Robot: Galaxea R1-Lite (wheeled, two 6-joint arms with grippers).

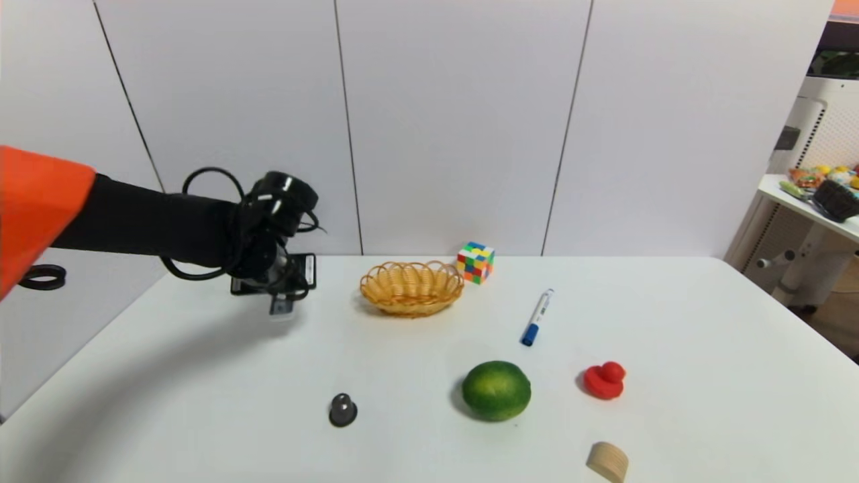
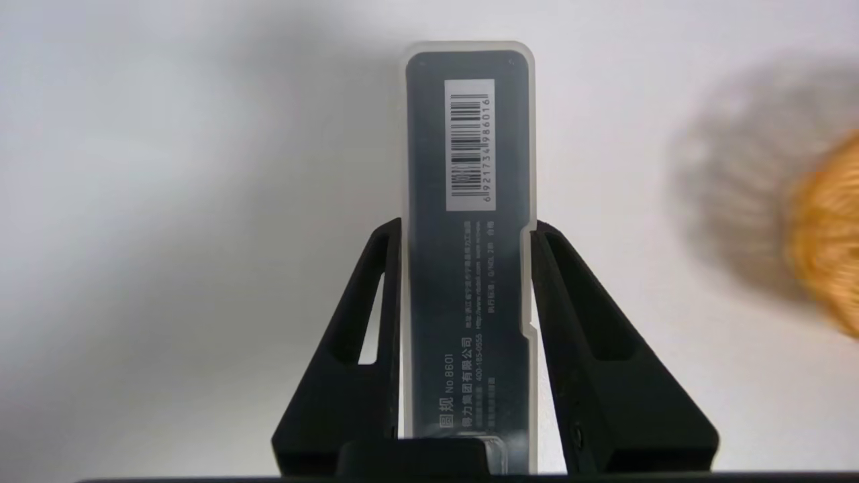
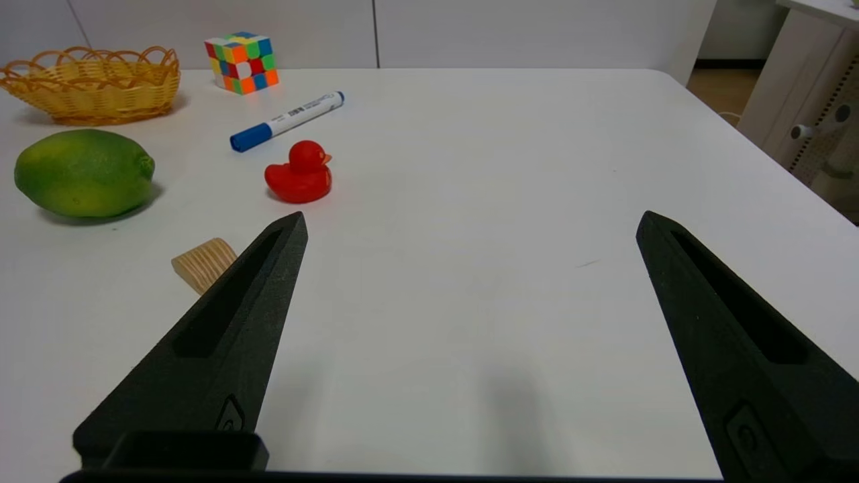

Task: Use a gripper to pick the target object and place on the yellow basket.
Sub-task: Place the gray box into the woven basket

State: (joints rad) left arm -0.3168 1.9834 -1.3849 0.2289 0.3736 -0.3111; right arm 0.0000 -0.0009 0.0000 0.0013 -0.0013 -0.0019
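My left gripper [image 1: 282, 303] [image 2: 466, 227] is shut on the target object [image 2: 470, 134], a slim grey bar with a white barcode label. The black fingers [image 2: 362, 335] press on its two long sides, and its labelled end sticks out past the fingertips. In the head view a small grey part of the target object [image 1: 282, 308] shows under the claw, held above the table's left part, left of the yellow basket [image 1: 376, 295]. That wicker basket [image 2: 829, 235] shows blurred off to one side in the left wrist view. My right gripper [image 3: 470, 221] stands open over bare table, nothing between its fingers.
A colourful cube [image 1: 476, 262] sits just to the right of the basket. A blue-capped marker pen [image 1: 537, 316], a green fruit [image 1: 496, 390], a red duck [image 1: 604, 380], a wooden piece [image 1: 608, 461] and a small black object [image 1: 343, 410] lie on the white table [image 1: 704, 322].
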